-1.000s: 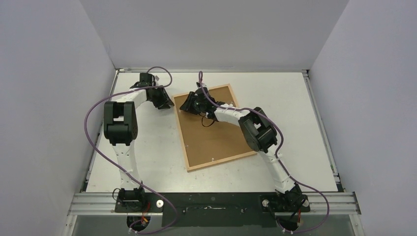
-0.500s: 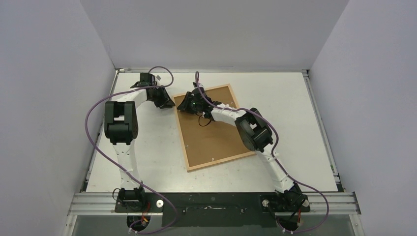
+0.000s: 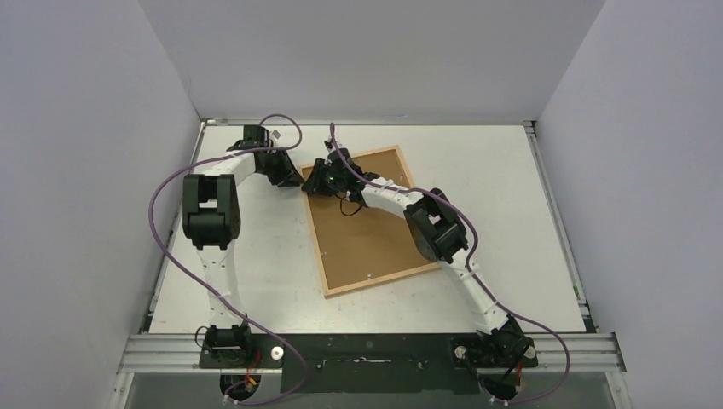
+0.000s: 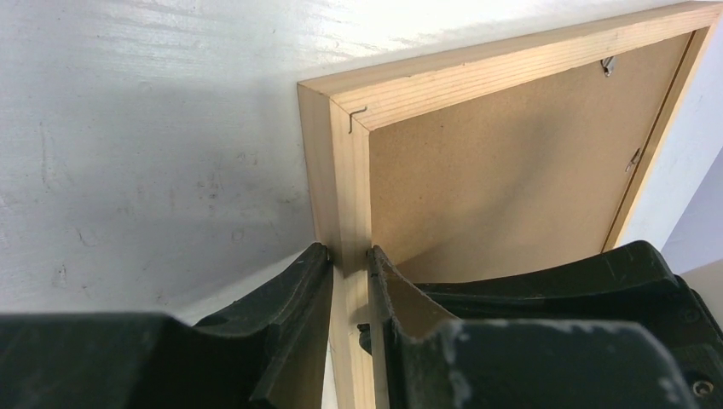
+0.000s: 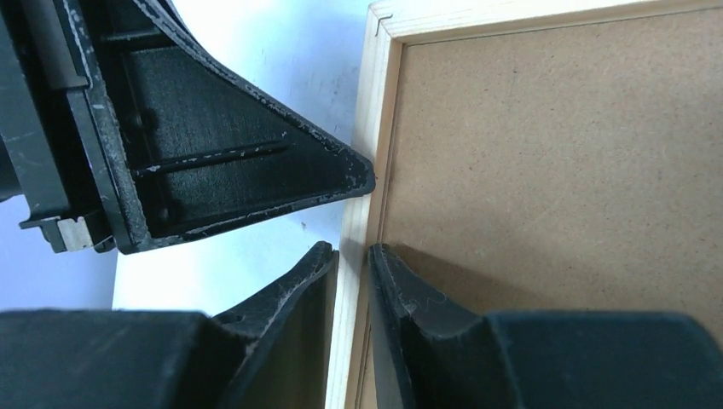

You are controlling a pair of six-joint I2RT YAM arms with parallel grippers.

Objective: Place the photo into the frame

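Left claw (image 4: 349,256) is pinched narrow on the frame (image 4: 337,170), one finger outside its left bar and one inside against the brown backing board (image 4: 511,170), close to the far-left corner. Right claw (image 5: 351,251) straddles and grips that same bar just nearer. Both wrist cams show both at once, with the left claw's fingertip (image 5: 362,181) touching the bar's outer edge. Both wrist cams catch the corner staple (image 4: 356,119), and the left one some little metal tabs (image 4: 607,64). From overhead the wrists hide the grips, but you get the whole frame: pale thin wood, back side up, lying skewed on the white bench (image 3: 511,187).
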